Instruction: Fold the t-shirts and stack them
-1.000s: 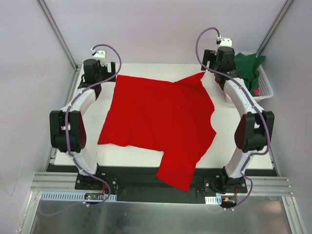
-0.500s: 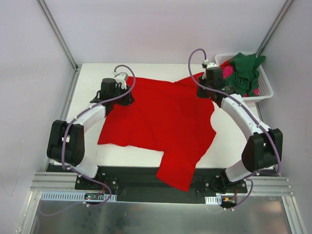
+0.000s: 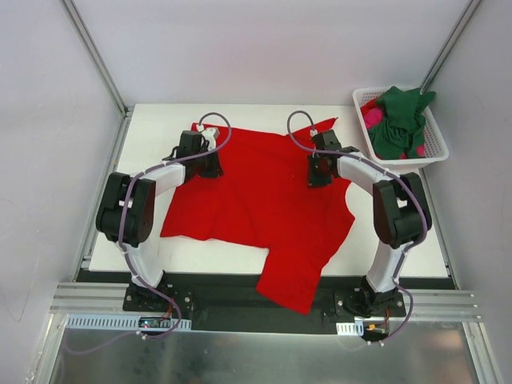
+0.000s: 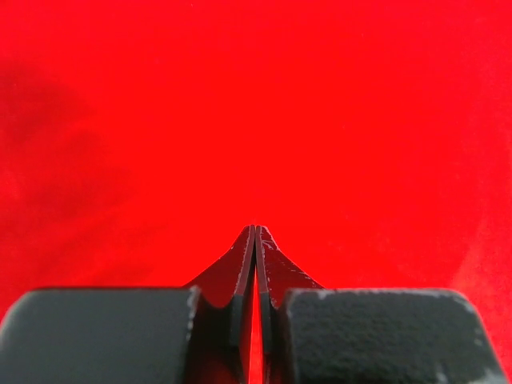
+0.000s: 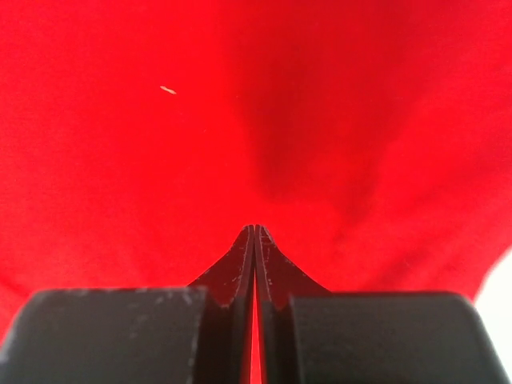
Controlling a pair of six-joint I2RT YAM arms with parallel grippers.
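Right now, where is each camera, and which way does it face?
Top external: above, behind the bases, looking down on the red t-shirt and table; both arms show.
Left wrist: on the left arm, close over the shirt; shut left hand shows.
Right wrist: likewise, the shut right hand shows.
Shared: red cloth fills both wrist views.

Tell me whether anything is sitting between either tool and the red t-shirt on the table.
Nothing visible does. The left tool and the right tool are both shut and right down at the red t-shirt. Each wrist view shows only bare red cloth ahead of the tool.
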